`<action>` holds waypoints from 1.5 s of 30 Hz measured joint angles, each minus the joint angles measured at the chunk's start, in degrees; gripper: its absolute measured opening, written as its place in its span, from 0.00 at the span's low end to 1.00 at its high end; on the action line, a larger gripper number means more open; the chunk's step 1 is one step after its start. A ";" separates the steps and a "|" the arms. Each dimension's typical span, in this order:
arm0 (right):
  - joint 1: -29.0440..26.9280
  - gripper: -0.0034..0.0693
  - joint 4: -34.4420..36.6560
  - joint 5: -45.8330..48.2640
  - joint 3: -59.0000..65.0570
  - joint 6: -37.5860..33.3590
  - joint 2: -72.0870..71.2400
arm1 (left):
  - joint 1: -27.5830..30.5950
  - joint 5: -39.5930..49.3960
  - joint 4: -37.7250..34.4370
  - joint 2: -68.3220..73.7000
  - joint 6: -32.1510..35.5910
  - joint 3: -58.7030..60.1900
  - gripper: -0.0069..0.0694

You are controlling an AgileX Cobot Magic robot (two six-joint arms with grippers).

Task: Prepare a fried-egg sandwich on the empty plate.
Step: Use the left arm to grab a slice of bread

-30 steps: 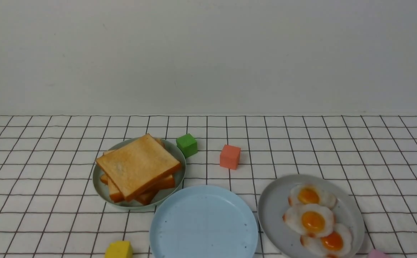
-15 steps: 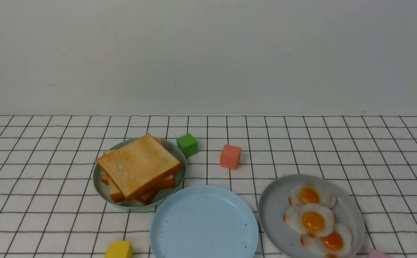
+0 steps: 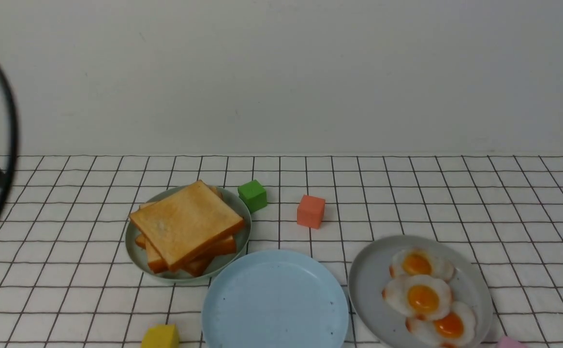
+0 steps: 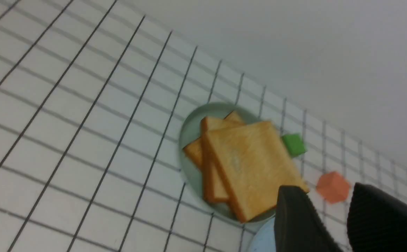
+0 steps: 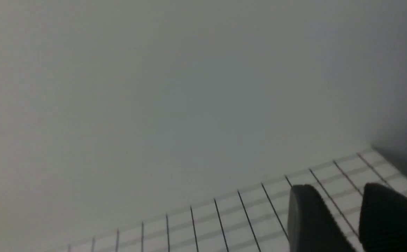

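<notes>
Well ahead of the left gripper (image 4: 329, 196), parted and holding nothing, the sage-green plate (image 3: 136, 251) carries stacked toast slices (image 3: 187, 222). Beside it, nearer that gripper's fingertips (image 4: 294, 206), lies the empty plate (image 3: 274, 299). Farther to that gripper's right, the grey plate (image 3: 371, 285) holds three overlapping fried eggs (image 3: 422, 297). The right gripper (image 5: 333, 196), likewise parted, holds nothing above the surface (image 3: 528, 203).

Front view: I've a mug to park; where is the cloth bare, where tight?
Bare: the stretch right of the coral cube and behind the grey plate; the strip along the wall behind the green cube; the cloth left of the sage-green plate. Crowded: the near edge, where the light blue plate sits tight between both plates, yellow cube alongside.
</notes>
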 joint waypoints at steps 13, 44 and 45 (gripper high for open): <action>0.06 0.38 33.00 14.22 2.55 -29.83 9.42 | 0.00 -2.16 -4.90 25.53 2.31 -4.48 0.40; 0.10 0.38 64.32 22.88 0.90 -61.84 12.65 | 17.97 10.96 -60.82 62.56 73.69 -23.44 0.62; 0.10 0.38 64.38 22.95 0.90 -61.84 12.65 | 17.97 10.96 -60.88 62.57 73.83 -23.44 0.62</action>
